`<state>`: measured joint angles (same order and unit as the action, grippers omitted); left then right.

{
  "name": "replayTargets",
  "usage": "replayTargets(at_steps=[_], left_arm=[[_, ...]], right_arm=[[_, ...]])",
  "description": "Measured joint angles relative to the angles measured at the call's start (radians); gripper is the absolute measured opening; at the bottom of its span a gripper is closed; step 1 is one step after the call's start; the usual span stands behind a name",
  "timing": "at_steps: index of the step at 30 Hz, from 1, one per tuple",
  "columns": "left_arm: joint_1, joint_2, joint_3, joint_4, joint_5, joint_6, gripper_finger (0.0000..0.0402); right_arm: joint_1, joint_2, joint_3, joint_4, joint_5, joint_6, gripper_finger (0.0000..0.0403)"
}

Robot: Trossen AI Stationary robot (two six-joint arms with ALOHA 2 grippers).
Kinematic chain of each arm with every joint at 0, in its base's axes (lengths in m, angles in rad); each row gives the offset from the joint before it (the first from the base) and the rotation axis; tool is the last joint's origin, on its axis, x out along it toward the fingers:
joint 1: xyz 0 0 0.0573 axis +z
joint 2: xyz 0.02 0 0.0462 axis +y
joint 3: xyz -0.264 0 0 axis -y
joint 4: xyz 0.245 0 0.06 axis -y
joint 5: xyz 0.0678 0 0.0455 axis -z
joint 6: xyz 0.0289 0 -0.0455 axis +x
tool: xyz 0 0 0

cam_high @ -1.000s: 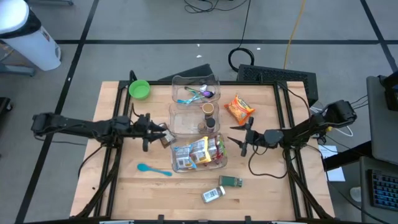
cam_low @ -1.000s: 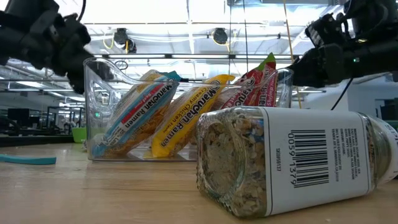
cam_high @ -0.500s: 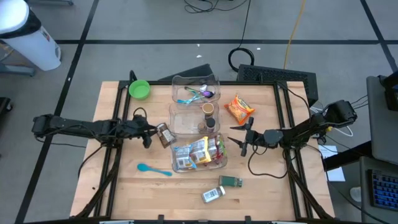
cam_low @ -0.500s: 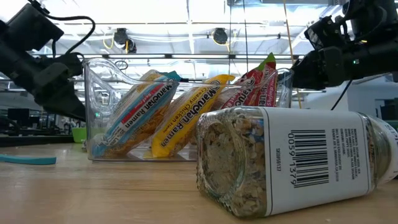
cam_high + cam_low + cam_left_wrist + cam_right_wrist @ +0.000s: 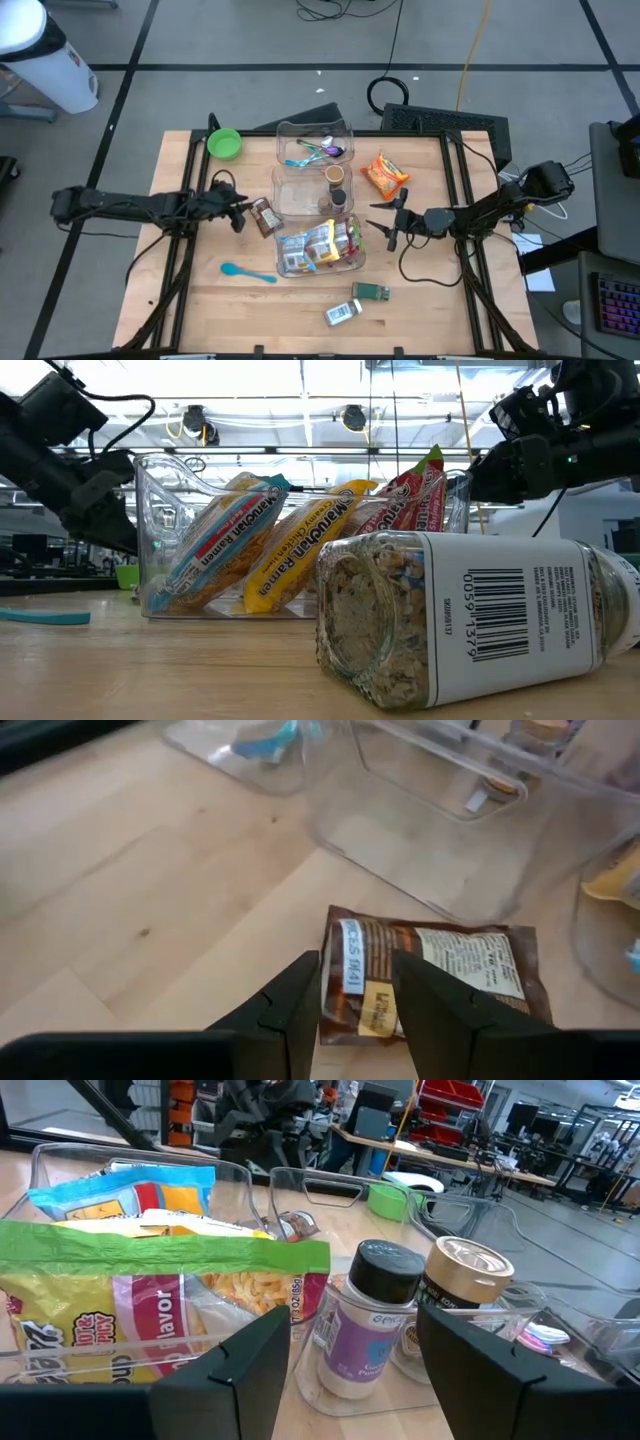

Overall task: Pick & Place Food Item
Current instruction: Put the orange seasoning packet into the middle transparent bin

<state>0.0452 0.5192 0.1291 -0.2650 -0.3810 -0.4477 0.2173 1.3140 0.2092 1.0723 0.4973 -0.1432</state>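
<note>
Where we count from above, the table [image 5: 420,300] holds three clear bins: the far bin [image 5: 314,143] with utensils, the middle bin [image 5: 310,190] with two jars, and the near bin [image 5: 318,250] packed with ramen packs. In the low view we make out three of those ramen packs [image 5: 215,540]. Loose on the wood we count one green bowl [image 5: 224,144], one orange snack bag [image 5: 385,174], one blue spoon [image 5: 247,272], one green-capped spice jar [image 5: 371,292] and one labelled shaker jar [image 5: 342,313].

The task's thing, one brown snack packet [image 5: 264,216], lies flat on the table just left of the middle bin. The left gripper [image 5: 237,209] sits right beside it; in the left wrist view its fingers [image 5: 290,1010] stand narrowly apart, empty, just short of the packet's near end. The right gripper [image 5: 393,223] hangs right of the near bin, fingers moderately apart, holding nothing.

Only the right wrist view shows the two jars closely: a black-lidded jar [image 5: 365,1330] and a gold-lidded jar [image 5: 462,1295]. Only the low view lets us read the shaker jar's barcode. The brown packet's label shows most closely in the left wrist view.
</note>
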Motion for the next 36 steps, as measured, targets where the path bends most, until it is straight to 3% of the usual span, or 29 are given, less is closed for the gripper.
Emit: replayTargets(at_steps=[8, 28, 31, 36], left_arm=[[0.08, 0.081, -0.001, 0.021, 0.079, 0.01, 0.0136], [0.209, 0.399, -0.002, 0.282, 0.251, 0.1, 0.0134], [0.216, 0.432, -0.001, 0.294, 0.256, 0.099, 0.0113], [0.219, 0.466, -0.001, 0.33, 0.255, 0.104, 0.0043]], right_arm=[[-0.019, 0.0, 0.0, 0.001, 0.0, 0.0, 0.0212], [-0.048, 0.0, 0.0, 0.001, -0.003, 0.0, 0.0212], [-0.048, 0.0, 0.0, 0.001, -0.003, 0.0, 0.0212], [-0.048, 0.0, 0.0, 0.001, -0.004, 0.0, 0.0212]])
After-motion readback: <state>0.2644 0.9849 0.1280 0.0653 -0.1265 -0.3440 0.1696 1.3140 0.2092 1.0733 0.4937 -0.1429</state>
